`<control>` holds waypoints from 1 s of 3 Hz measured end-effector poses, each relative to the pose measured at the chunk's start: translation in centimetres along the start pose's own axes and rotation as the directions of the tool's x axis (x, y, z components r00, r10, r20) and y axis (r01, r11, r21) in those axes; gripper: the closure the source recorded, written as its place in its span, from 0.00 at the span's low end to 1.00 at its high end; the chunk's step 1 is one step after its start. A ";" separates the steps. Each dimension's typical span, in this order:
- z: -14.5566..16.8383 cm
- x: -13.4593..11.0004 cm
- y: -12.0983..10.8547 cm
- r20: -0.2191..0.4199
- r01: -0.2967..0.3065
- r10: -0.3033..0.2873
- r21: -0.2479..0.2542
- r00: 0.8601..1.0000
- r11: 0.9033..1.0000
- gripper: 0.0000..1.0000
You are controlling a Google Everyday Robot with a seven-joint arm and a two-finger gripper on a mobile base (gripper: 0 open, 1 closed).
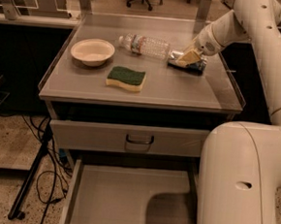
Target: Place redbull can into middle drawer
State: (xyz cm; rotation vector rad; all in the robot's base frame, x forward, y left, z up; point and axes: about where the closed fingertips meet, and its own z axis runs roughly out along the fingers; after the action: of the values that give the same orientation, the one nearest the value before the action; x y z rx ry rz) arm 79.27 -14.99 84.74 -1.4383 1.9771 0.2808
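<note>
The redbull can (197, 66) lies on its side on the right rear of the grey cabinet top (181, 90), silver end pointing left. My gripper (188, 58) is down on the can from above, at the end of the white arm that reaches in from the upper right, and covers its middle. The can rests on the top. The middle drawer (119, 195) is pulled out wide below, with a bare flat grey floor and low side walls.
A clear water bottle (145, 45) lies just left of the can. A white bowl (92, 51) and a green-and-yellow sponge (126, 78) sit further left. A shut drawer front with a dark handle (139, 139) is above the open drawer. My white base (244, 185) overlaps its right side.
</note>
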 end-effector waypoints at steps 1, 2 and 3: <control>0.0 0.0 0.0 0.000 0.000 0.000 0.000 1.000 1.000 1.00; 0.3 -0.4 0.2 0.001 0.003 -0.003 -0.006 1.000 1.000 1.00; 0.8 -0.9 0.4 0.002 0.008 -0.008 -0.014 1.000 1.000 1.00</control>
State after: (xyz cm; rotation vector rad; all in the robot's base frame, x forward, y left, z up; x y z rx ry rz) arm 79.40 -13.71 84.66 -1.4542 1.9709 0.2928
